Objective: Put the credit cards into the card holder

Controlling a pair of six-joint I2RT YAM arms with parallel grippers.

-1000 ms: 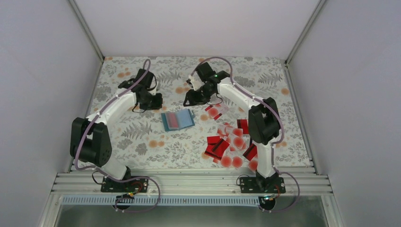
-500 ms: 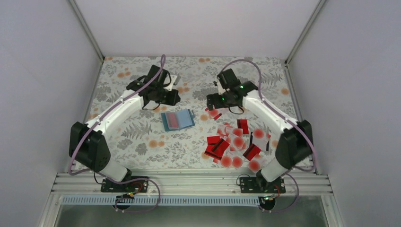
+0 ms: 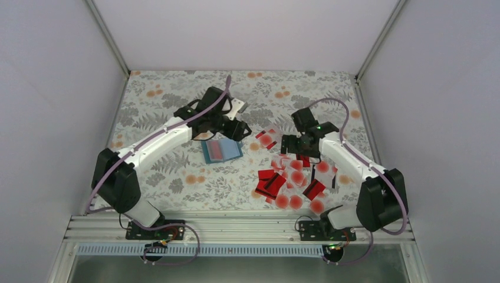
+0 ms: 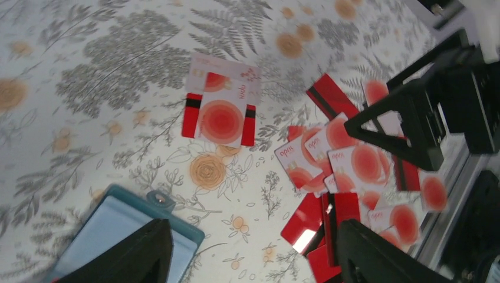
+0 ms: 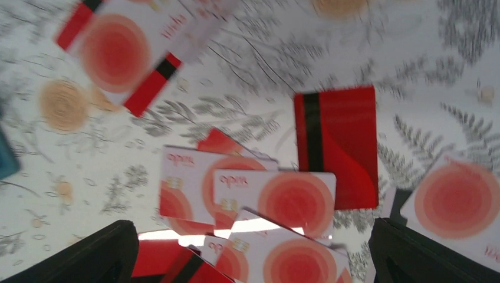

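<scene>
Beside the card holder (image 3: 221, 150) the left tool (image 4: 253, 239) hangs open, empty; right tool (image 5: 250, 239) gapes over credit cards (image 5: 298, 203).

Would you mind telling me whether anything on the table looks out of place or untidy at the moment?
The credit cards lie in a jumbled, overlapping heap on the right of the tablecloth, with a few strays lying apart, nearer the open card holder. Nothing looks damaged.

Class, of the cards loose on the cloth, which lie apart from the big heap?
The small overlapping stack, a pale red-dot card on a red striped one, lying alone between the big heap and the card holder.
</scene>
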